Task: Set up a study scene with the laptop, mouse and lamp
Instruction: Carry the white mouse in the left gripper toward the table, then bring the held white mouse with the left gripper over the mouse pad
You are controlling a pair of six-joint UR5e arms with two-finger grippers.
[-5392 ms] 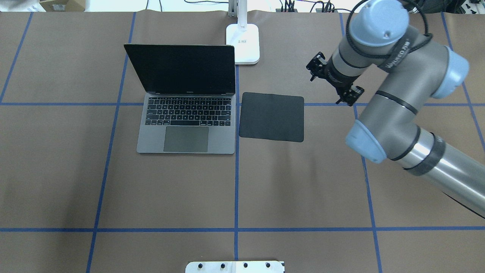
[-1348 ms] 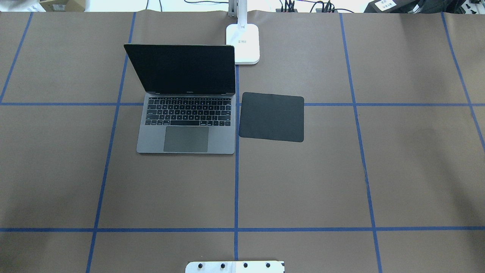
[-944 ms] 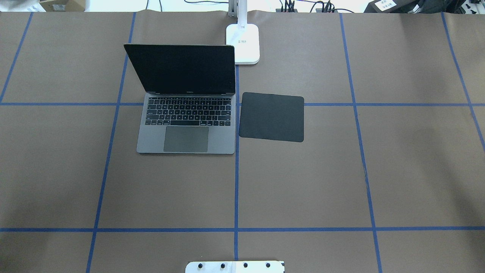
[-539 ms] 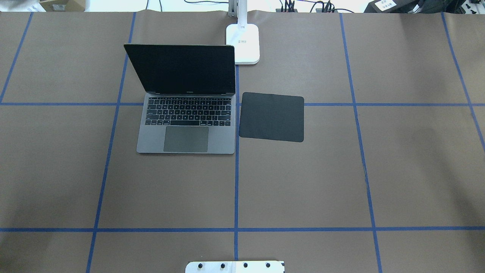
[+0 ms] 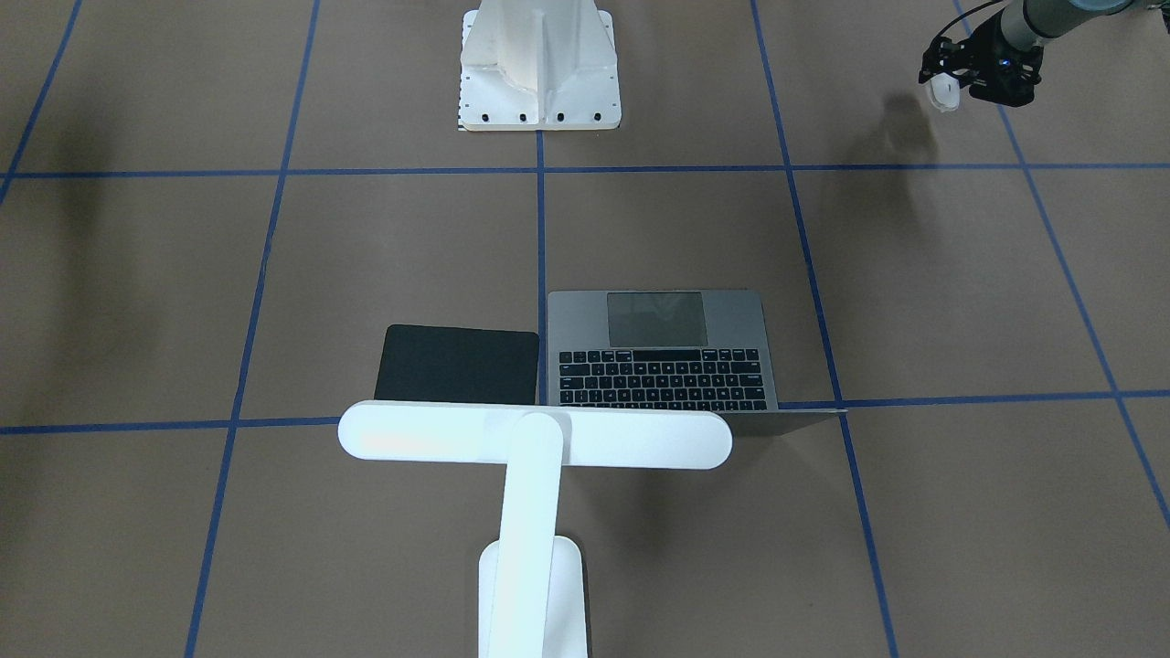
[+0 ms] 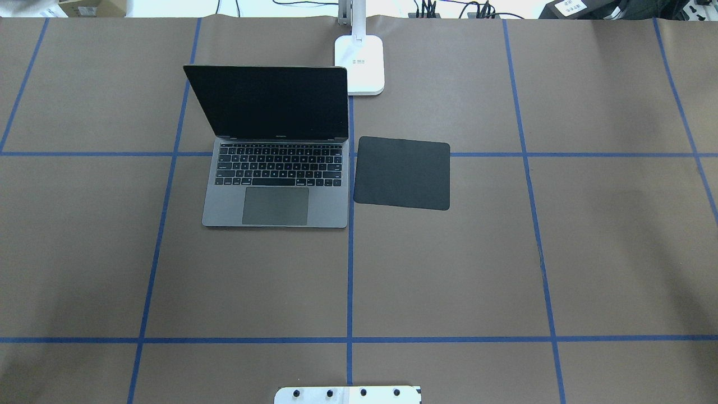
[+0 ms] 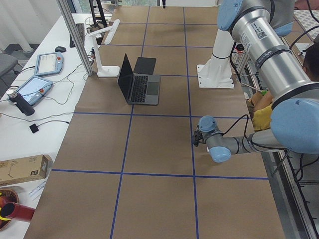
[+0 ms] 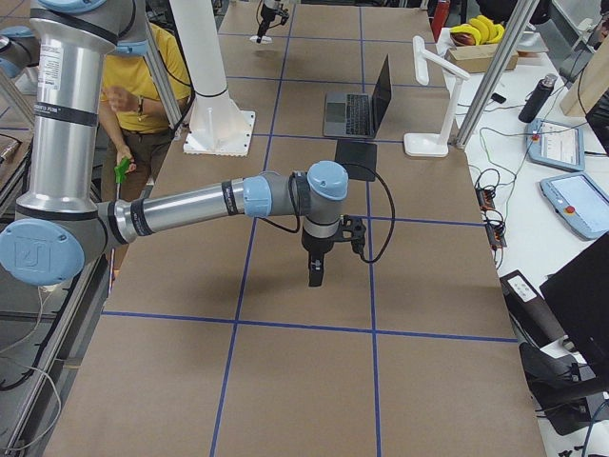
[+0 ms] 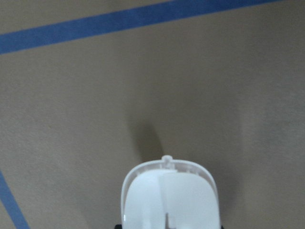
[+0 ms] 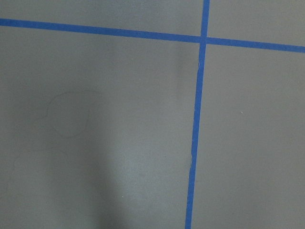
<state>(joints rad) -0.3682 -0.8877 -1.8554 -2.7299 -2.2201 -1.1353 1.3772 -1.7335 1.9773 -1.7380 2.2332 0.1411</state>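
The open laptop [image 6: 275,185] sits left of the table's middle, its dark screen upright. Behind its right corner stands the white lamp [image 6: 359,64], whose bar head [image 5: 535,436] hangs over the laptop's back edge. My left gripper [image 5: 955,82] is shut on the white mouse [image 5: 943,95] above the table near the robot's side, far from the laptop. The left wrist view shows the mouse [image 9: 169,195] held above bare brown paper. My right gripper [image 8: 314,276] points down over the table's right end. It is open.
A flat black pad [image 6: 402,173] lies just right of the laptop with nothing on it. The white bolted pedestal [image 5: 539,64] stands at the robot's edge. Blue tape lines grid the brown paper. A person in yellow [image 8: 143,95] sits beside the robot's base.
The right arm, over the table right of the pad 5.4 s ago, has left the overhead view. Laptop, lamp and pad have stayed put.
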